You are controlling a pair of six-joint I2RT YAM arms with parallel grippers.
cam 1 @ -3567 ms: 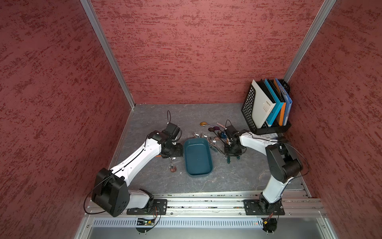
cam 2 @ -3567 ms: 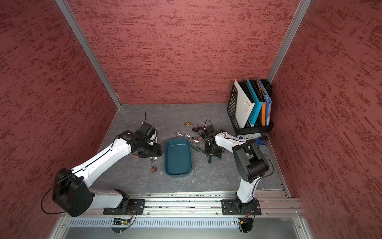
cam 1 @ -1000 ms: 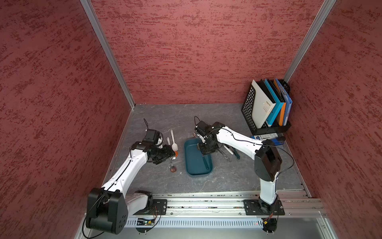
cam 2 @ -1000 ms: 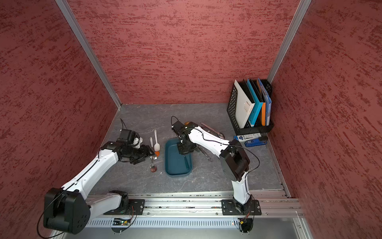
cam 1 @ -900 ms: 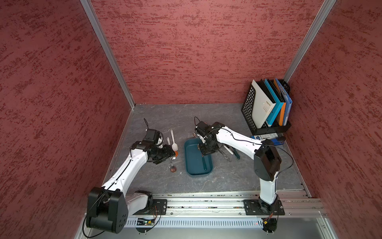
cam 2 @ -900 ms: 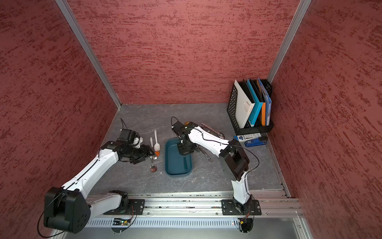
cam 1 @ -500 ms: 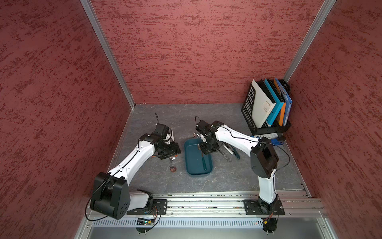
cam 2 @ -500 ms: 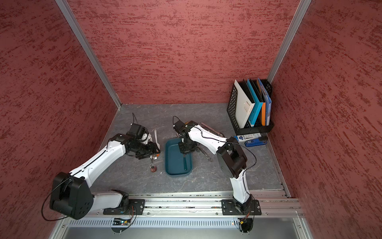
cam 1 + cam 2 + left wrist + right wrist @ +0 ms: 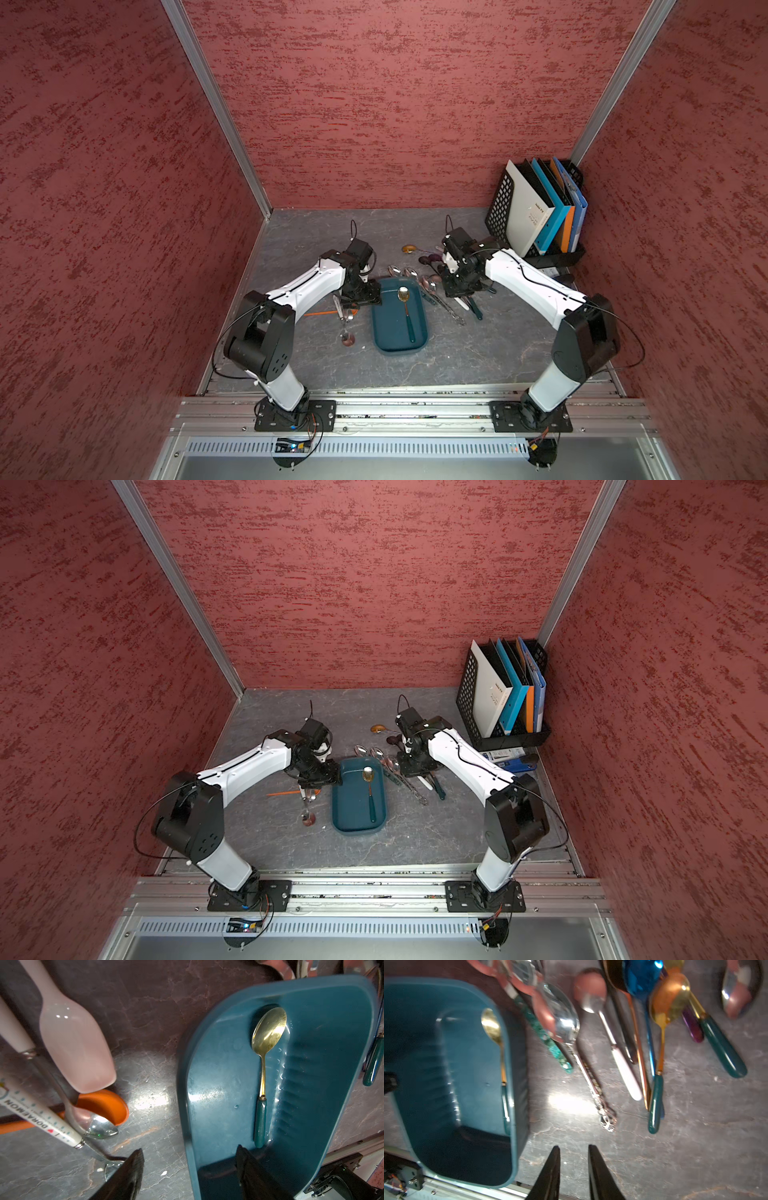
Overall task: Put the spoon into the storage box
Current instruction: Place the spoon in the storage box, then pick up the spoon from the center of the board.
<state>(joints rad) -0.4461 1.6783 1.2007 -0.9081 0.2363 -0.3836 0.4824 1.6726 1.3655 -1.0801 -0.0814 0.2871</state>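
Veined grey tabletop (image 9: pixel 478 353), ribbed teal storage box (image 9: pixel 386 328) holding spoon (image 9: pixel 406 313)

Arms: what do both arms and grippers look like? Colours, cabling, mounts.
The left arm and right arm match: white link shells, black joint housings, black base plates on an aluminium rail. Thin black cables loop outside each elbow and wrist. The left gripper and right gripper have plain black tapered fingers. No legible markings.
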